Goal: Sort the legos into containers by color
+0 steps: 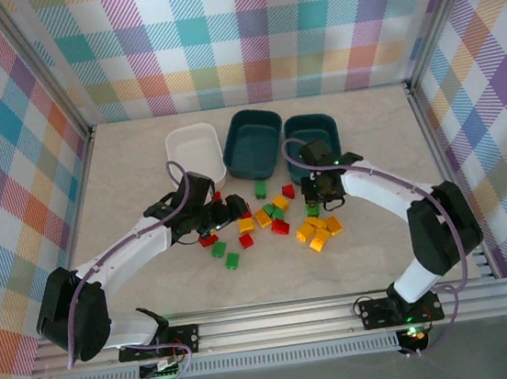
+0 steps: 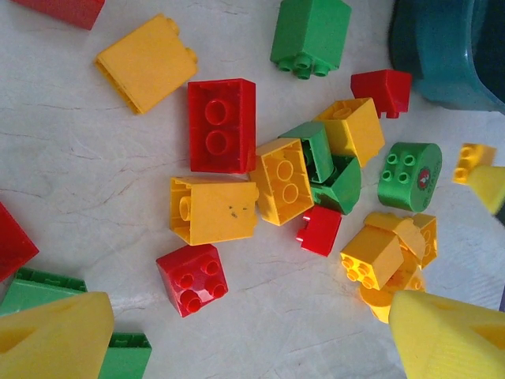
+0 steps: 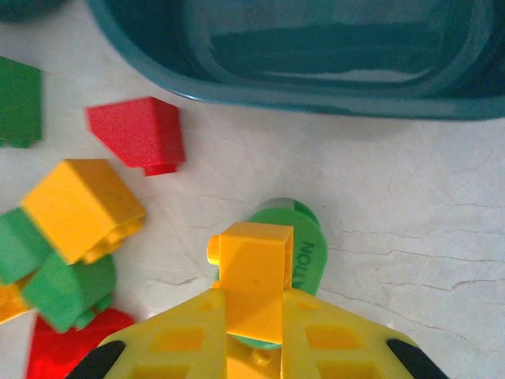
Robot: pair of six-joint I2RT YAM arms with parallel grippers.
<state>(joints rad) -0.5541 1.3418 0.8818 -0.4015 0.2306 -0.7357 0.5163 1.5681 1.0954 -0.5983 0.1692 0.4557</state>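
Between the right claw's [image 3: 252, 309] pinched tips, just short of a dark teal tub [image 3: 331, 99], sits a yellow-orange brick [image 3: 251, 268]. It looks hard, light and glossy (likely to twist if nipped on a corner), so its flat opposite sides are the place to hold. A round green brick [image 3: 306, 237] lies just below it. The other legos [image 1: 271, 217] are scattered mid-desk, the left claw [image 2: 252, 339] gaping wide above them. The desk [image 3: 426, 237] is pale, marbled and smooth; plaid walls [image 1: 244, 33] box it in.
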